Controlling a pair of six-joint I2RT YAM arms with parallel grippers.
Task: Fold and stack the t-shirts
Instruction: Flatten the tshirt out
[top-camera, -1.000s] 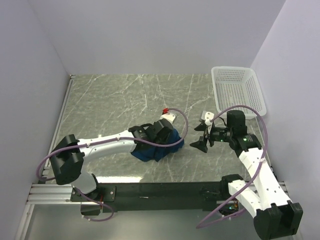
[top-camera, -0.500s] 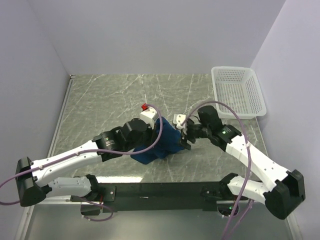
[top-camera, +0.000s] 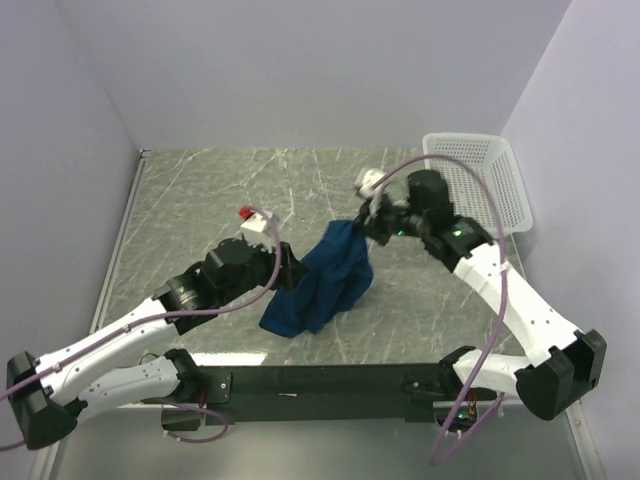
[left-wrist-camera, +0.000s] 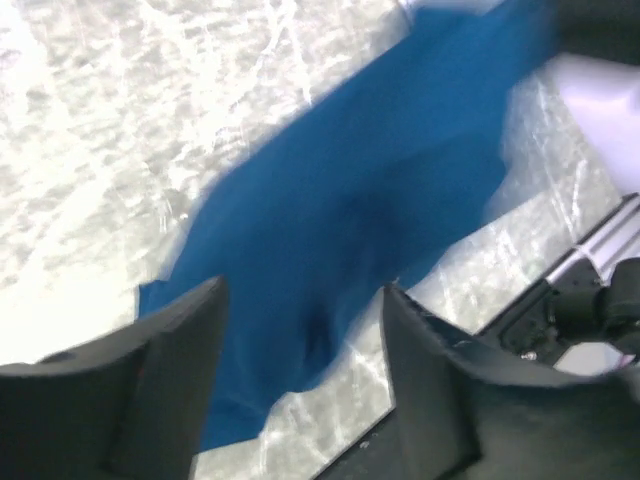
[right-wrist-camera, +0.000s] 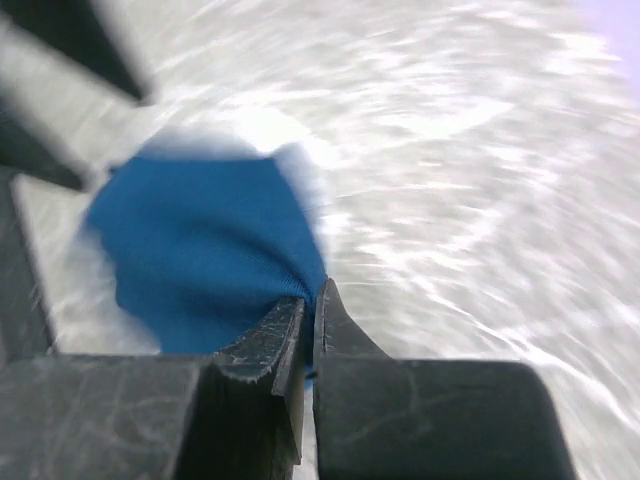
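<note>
Two grippers flank the dark blue t-shirt (top-camera: 322, 282): at left, the left gripper (top-camera: 286, 270) stands spread wide and empty just beside the cloth's lower edge, which lies bunched on the table (top-camera: 200, 195) near its middle. Rightward the shirt rises in a limp drape to the right gripper (top-camera: 368, 222), pinched tight on a top corner. Light and floppy, it will likely sag wherever unsupported, so a second hold belongs on an outer hem, not the bunched middle.

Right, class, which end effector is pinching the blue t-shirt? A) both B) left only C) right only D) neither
C: the right end effector is shut on a fold of the t-shirt, while the left end effector is spread open, gripping nothing.
</note>
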